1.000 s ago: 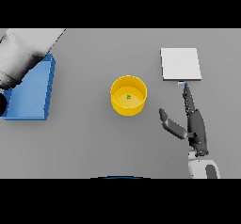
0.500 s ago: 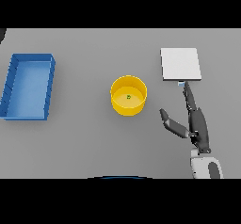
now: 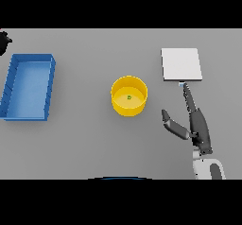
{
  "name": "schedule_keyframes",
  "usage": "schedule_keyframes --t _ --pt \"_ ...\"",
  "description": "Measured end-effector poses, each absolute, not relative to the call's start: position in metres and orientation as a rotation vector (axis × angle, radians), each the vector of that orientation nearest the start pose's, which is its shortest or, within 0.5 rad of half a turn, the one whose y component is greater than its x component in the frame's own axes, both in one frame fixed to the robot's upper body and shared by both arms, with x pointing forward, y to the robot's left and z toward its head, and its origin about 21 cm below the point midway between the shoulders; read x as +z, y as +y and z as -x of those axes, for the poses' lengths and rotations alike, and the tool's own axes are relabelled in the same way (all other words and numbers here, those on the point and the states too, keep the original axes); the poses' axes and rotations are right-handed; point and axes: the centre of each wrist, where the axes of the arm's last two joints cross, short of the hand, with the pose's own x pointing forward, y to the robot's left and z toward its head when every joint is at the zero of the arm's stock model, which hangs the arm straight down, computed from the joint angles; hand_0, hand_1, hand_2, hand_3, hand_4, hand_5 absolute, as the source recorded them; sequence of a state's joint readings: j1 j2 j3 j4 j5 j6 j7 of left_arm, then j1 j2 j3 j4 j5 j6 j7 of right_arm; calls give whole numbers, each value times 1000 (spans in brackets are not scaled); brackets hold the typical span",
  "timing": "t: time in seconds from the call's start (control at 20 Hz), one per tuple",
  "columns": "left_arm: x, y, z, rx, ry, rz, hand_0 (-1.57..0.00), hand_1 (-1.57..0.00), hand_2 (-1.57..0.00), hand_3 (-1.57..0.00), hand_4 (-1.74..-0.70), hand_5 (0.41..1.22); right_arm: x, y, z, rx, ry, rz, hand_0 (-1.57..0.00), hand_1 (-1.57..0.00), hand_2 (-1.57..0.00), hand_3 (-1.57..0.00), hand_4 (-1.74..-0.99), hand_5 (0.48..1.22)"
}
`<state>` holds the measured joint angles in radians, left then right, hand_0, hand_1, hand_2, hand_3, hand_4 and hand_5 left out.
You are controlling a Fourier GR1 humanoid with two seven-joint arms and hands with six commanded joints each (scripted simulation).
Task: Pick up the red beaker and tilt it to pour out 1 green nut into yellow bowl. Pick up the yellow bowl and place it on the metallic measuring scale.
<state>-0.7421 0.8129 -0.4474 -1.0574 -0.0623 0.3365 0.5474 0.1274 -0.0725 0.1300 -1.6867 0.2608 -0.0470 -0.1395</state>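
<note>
The bowl (image 3: 129, 95) sits mid-table with one green nut (image 3: 129, 97) inside, so I think pouring is done. My right hand (image 3: 196, 127) rests at the bowl's 4 o'clock, fingers straight, thumb spread, holding nothing. I should grab the near rim gently, lift it level, and set it on the scale (image 3: 181, 64) at 2 o'clock. A dark bit at the far left edge may be my left hand (image 3: 4, 41); I cannot tell.

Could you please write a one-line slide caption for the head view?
Green nut in the yellow bowl; open right hand lies right of bowl, in front of scale.
</note>
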Motion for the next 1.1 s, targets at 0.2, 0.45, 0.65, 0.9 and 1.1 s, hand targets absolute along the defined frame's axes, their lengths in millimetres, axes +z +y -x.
schedule_keyframes --t 0.2,0.45,0.65,0.9,1.1 --pt "123 329 -364 -341 -1153 -977 -1571 -1571 -1571 -1474 -1741 1221 2 -225 -219 291 -1701 198 1 1 1 1 -1214 664" --pt "100 326 -348 -299 -1115 -958 -1571 -1571 -1571 -1539 -1741 1117 1 -223 -216 297 -1701 213 1 1 1 1 -1207 665" --pt "92 330 -346 -345 -1069 -966 -1571 -1571 -1571 -1503 -1530 865 3 -222 -217 300 -1715 211 1 1 1 1 -1197 664" --pt "101 331 -337 -507 -979 -820 -746 -604 -613 -577 -968 740 0 -220 -212 298 -1716 203 1 1 1 1 -1181 665" --pt "108 332 -334 -569 -958 -764 -305 -247 -251 -236 -831 688 3 -223 -210 291 -1710 207 1 1 1 1 -1189 666"
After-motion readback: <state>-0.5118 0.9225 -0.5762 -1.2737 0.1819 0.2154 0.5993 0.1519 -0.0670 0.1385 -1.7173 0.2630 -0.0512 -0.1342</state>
